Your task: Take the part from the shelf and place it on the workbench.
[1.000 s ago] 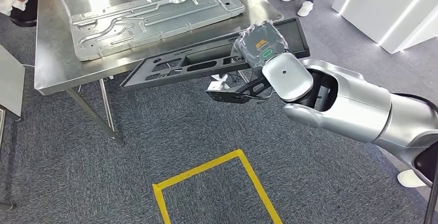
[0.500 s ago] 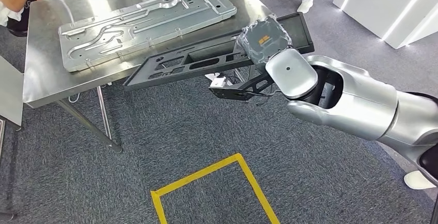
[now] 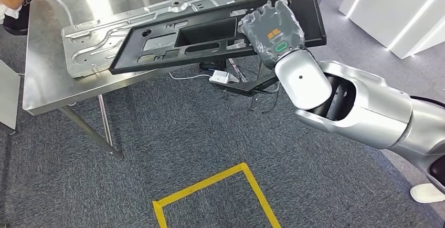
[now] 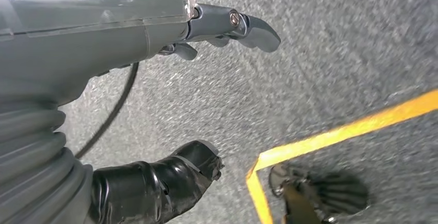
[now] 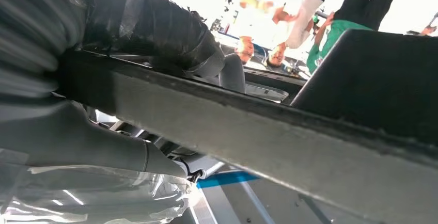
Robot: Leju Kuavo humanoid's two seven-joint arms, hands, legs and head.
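Over the steel workbench and its pressed metal panel, the black plastic frame hangs tilted, clenched by the right hand; it needs lowering flat. Left hand dangles, fingers apart, holding nothing.

The part, gripped by the right hand, hangs over the tabletop's front edge, above a metal panel.
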